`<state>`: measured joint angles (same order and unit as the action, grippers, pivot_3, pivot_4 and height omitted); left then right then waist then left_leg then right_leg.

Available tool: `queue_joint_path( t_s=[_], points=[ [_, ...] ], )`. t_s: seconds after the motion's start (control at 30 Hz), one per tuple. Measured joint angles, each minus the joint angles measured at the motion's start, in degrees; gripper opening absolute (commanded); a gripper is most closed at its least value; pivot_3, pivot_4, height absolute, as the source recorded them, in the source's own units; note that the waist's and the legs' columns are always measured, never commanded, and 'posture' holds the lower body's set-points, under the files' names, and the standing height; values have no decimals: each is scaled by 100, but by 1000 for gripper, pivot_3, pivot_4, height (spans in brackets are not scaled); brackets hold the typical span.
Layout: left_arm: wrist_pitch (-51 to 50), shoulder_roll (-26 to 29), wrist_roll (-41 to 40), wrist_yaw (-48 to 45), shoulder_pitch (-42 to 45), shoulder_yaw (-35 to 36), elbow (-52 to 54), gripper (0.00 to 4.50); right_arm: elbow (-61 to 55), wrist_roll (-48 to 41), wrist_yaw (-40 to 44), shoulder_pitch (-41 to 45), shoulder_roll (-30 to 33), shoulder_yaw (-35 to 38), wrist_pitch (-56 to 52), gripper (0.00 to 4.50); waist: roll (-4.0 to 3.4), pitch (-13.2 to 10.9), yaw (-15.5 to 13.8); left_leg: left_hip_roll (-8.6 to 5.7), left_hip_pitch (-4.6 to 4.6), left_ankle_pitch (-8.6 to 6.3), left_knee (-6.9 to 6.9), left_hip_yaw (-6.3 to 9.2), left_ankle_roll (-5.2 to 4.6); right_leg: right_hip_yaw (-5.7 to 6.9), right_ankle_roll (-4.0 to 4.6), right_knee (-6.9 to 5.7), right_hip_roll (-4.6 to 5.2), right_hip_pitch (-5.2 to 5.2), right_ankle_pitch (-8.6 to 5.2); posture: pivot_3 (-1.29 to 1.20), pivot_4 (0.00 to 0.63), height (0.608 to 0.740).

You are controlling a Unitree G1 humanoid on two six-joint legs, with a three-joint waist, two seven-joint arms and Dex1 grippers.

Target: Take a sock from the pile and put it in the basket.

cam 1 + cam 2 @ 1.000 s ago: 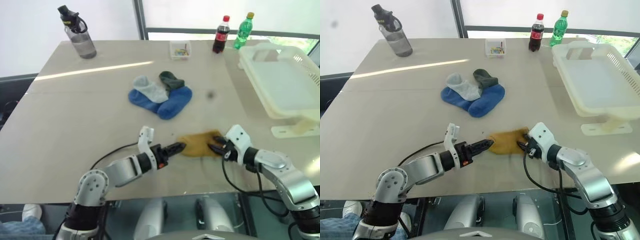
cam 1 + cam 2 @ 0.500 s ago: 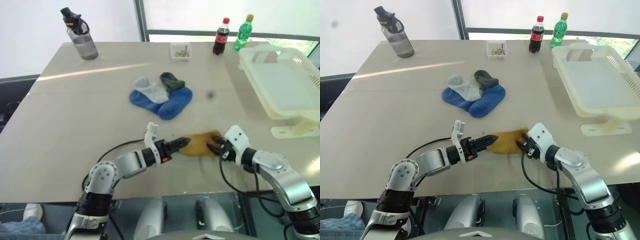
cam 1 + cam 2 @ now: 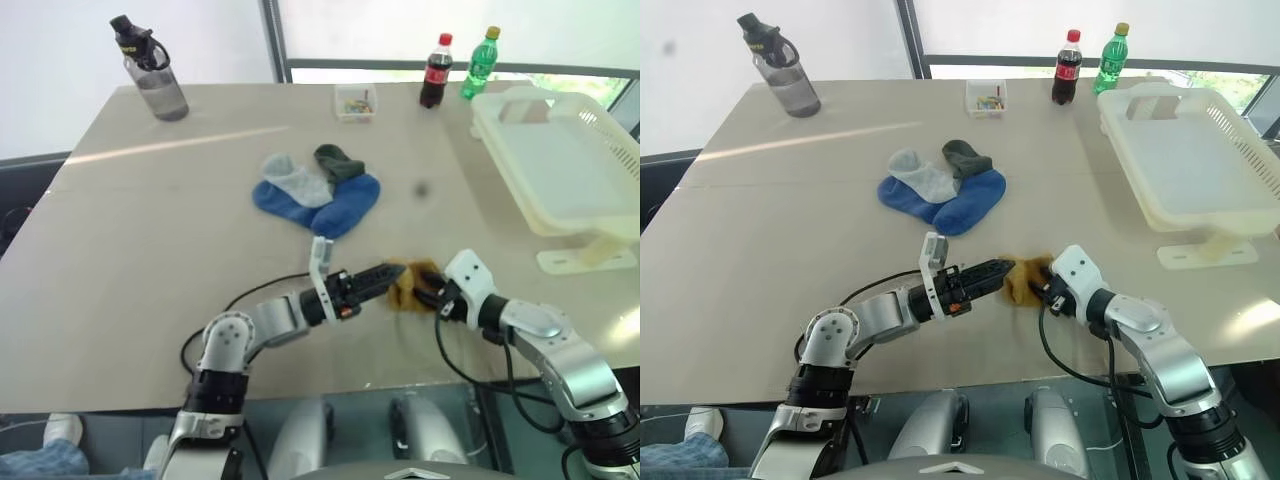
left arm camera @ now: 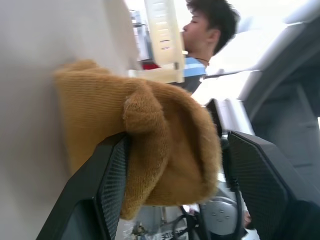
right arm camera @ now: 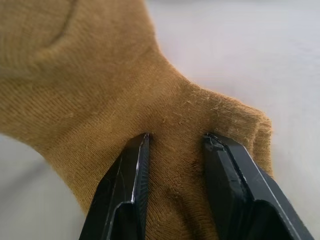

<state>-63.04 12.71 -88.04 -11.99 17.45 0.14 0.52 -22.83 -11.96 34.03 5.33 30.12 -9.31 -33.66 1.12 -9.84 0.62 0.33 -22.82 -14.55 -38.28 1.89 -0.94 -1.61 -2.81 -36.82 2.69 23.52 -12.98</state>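
Currently mid-pickup: mustard sock (image 3: 1025,281) bunched on desk (image 3: 760,240) near front edge, well apart from pile (image 3: 943,186), squeezed between both end effectors. Right end effector (image 3: 1044,292) clenched on sock, fingertips (image 5: 131,167) pressed into the knit with a fold of fabric pinched between. Left end effector (image 3: 1002,268) spread wide, not gripping; sock bulges between its fingers (image 4: 107,185) and rides against one pad, none clamped. Basket (image 3: 1200,165) far right on desk, empty as far as visible, well apart from sock.

Risks, judged from here:
- shallow pinch on right side, only a fold held; could slip out on lift since knit stretches and slides.
- left fingers pushing into bunched fabric could shove sock out of right grip or drag it toward desk edge.
- two arms close together; fingers could collide across sock.
- limp sock will dangle; could snag on basket rim.

Materials: sock soft, fuzzy ribbed knit, floppy, crumpled lump. Pile socks blue, grey, dark green, same soft cloth, flat overlapped heap. Basket rigid pale plastic, rectangular, slotted walls. Desk smooth, matte beige, low friction.
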Motion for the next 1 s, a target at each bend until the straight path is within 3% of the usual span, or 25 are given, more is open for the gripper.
queue_joint_path(
  t_s=[0.27, 0.43, 0.63, 1.0],
  points=[
    [-73, -56, 119, -215, 26, 16, 0, 3265, 29, 13, 33, 5, -6, 0, 19, 1737, 0, 0, 6, 0, 0, 0, 0, 5, 0, -1, 0, 0, 0, 0, 0, 0, 150, 740],
    [-129, -116, 322, -408, 137, 15, -24, 3265, -348, -317, 162, 12, 195, 193, -523, 1737, -2, -8, -5, -3, -9, 0, 0, 9, 0, 0, 1, 1, 2, 4, 0, 0, 150, 740],
    [-157, -198, 548, -573, 305, 97, -306, 3265, -1092, -1154, 501, 52, 806, 914, -1364, 1737, 1, -12, -12, -4, -12, -1, 2, 11, -1, 1, 0, 5, 4, 4, 0, 0, 150, 740],
    [-346, -601, 760, -587, 757, 276, -928, 3265, -1048, -1687, 586, -75, 1371, 1841, -1688, 1737, 4, -15, -24, -8, -18, -1, 2, -1, -1, 7, -1, 7, 4, 4, 0, 0, 150, 740]
  ],
)
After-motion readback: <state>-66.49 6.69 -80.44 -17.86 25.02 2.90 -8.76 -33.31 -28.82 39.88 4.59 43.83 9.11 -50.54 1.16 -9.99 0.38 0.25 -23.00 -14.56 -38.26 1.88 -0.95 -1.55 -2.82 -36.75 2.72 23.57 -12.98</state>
